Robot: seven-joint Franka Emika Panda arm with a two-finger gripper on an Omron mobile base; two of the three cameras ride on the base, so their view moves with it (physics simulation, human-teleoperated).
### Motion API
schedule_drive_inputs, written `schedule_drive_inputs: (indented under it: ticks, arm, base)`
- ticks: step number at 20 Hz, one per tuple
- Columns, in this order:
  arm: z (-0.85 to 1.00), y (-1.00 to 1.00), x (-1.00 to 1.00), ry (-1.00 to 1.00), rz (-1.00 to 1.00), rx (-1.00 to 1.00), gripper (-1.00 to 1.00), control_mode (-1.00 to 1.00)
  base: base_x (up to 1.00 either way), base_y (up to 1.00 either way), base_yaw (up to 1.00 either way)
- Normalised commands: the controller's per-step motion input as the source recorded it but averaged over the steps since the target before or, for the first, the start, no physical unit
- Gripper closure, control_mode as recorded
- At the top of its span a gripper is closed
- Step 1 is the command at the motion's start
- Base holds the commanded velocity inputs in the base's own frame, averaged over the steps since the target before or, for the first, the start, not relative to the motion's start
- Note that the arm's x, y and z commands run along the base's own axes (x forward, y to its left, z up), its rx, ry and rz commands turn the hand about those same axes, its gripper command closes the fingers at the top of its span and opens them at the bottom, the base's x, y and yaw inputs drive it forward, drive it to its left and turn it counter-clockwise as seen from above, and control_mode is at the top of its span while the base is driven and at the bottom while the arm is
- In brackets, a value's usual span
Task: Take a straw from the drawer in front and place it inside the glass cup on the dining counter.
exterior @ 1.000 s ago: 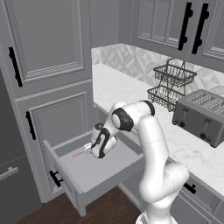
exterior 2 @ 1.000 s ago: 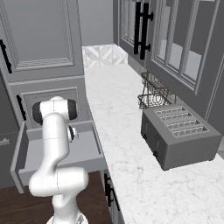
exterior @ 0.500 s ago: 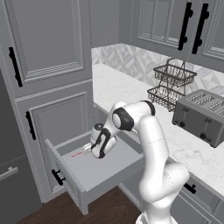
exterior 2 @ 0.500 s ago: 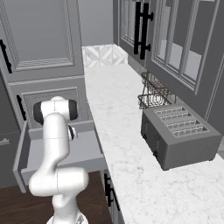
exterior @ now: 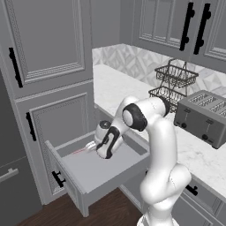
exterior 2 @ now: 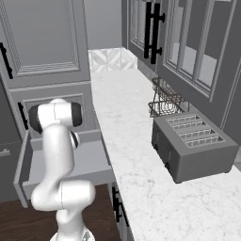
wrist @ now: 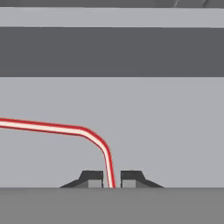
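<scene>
The drawer (exterior: 103, 172) stands pulled open below the wall counter, its grey floor also visible in the right base view (exterior 2: 89, 162). The straw (wrist: 52, 127), thin and red-pink with a bend, is being lifted off the drawer floor and runs down between my fingertips. In the left base view it is a faint pink line (exterior: 79, 151) at the drawer's back left. My gripper (wrist: 112, 179) is low inside the drawer, reaching toward that corner (exterior: 91, 146), with its fingers (wrist: 94, 178) shut on the straw's short end. The glass cup and the dining counter are out of view.
A white marble wall counter (exterior: 132, 101) runs along the right, carrying a two-tier wire basket (exterior: 173, 84) and a grey toaster (exterior: 204, 117). Tall grey cabinet doors (exterior: 44, 39) rise behind the drawer. The drawer's back wall (wrist: 112, 51) is close ahead of the hand.
</scene>
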Motion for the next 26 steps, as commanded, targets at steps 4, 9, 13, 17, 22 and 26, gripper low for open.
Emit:
schedule_drive_inputs:
  ticks: [4,9,13,17,22,26]
  arm:
    - [1.0,-0.26,-0.46,-0.03,0.0,0.08,1.0,-1.0]
    - [1.0,-0.18,-0.19,0.0,0.0,0.11,1.0,-1.0]
    - [1.0,-0.01,0.11,0.0,0.0,0.12,1.0,-1.0]
    - [1.0,0.0,0.42,0.0,0.0,0.05,1.0,-1.0]
    - [1.0,0.0,0.64,0.0,0.0,0.0,1.0,-1.0]
    - [1.0,0.0,0.71,0.0,0.0,-0.04,1.0,-1.0]
  base:
    - [0.0,0.0,0.0]
    - [0.0,0.0,0.0]
    - [0.0,0.0,0.0]
    - [0.0,0.0,0.0]
    - [0.0,0.0,0.0]
    - [0.0,0.0,0.0]
